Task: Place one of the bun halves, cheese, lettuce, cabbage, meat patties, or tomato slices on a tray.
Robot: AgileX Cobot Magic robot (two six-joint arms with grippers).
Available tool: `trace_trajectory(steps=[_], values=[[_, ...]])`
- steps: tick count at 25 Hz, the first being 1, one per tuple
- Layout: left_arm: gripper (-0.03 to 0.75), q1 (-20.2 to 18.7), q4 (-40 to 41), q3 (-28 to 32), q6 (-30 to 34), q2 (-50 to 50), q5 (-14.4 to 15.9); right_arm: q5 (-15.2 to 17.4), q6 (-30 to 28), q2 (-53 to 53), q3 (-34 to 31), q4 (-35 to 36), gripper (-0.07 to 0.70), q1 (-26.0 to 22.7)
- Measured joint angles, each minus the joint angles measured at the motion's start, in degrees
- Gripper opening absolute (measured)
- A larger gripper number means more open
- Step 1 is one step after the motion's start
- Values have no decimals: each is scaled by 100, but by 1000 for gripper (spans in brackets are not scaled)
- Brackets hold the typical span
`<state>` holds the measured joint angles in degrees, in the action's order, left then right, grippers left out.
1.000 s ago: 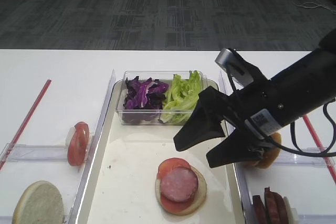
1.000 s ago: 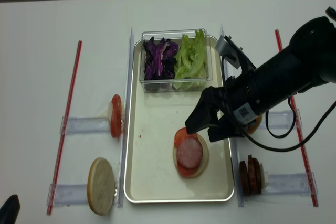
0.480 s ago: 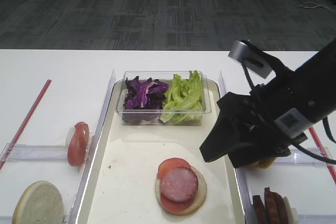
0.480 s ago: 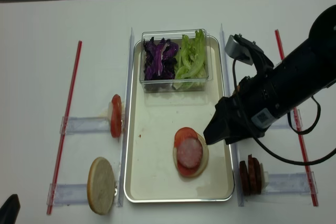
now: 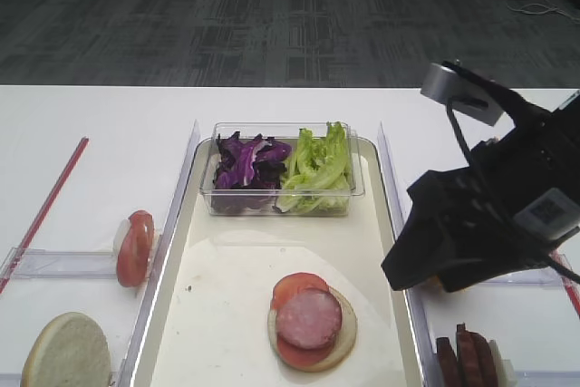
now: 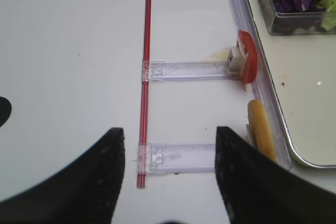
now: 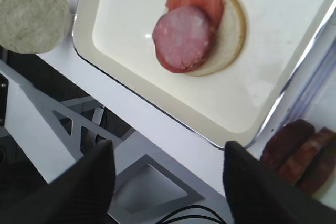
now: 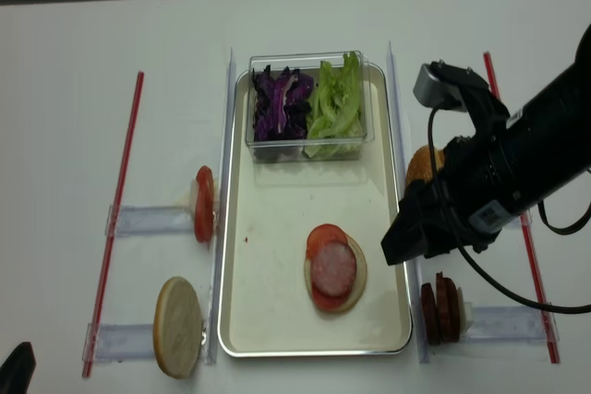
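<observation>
On the cream tray (image 8: 277, 320) lies a flat bun half (image 8: 355, 274) with a tomato slice (image 8: 323, 235) and a pink meat patty (image 8: 333, 269) stacked on it. My right gripper (image 8: 395, 248) hangs over the tray's right rim, open and holding nothing; its wrist view shows both dark fingers (image 7: 79, 187) apart above the table's front edge. Dark meat patties (image 8: 441, 306) stand on edge just right of it, and a golden bun half (image 8: 420, 163) sits behind the arm. Cabbage (image 8: 282, 99) and lettuce (image 8: 334, 103) fill a clear box. My left gripper (image 6: 170, 177) is open over bare table.
Left of the tray a tomato slice (image 8: 204, 216) and a pale bun half (image 8: 177, 325) stand on clear plastic holders (image 8: 148, 220). Red strips (image 8: 125, 209) run along both outer sides. Clear dividers (image 8: 224, 182) flank the tray. The table's front edge is close below.
My right arm has swung right and forward, from over the tray beside the stack to its right rim. Its jaws narrowed a little. The food has not moved.
</observation>
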<state>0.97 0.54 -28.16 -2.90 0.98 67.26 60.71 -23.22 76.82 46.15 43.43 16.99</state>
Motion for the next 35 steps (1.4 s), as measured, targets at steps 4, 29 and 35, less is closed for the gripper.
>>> trace_trajectory(steps=[4,29,35], values=[[399,0,0,0,0,0,0,9,277,-141,0,-352,455,0],[399,0,0,0,7,0,0,856,2322,-406,0,-3796,454,0],[399,0,0,0,7,0,0,856,2322,-406,0,-3753,454,0]])
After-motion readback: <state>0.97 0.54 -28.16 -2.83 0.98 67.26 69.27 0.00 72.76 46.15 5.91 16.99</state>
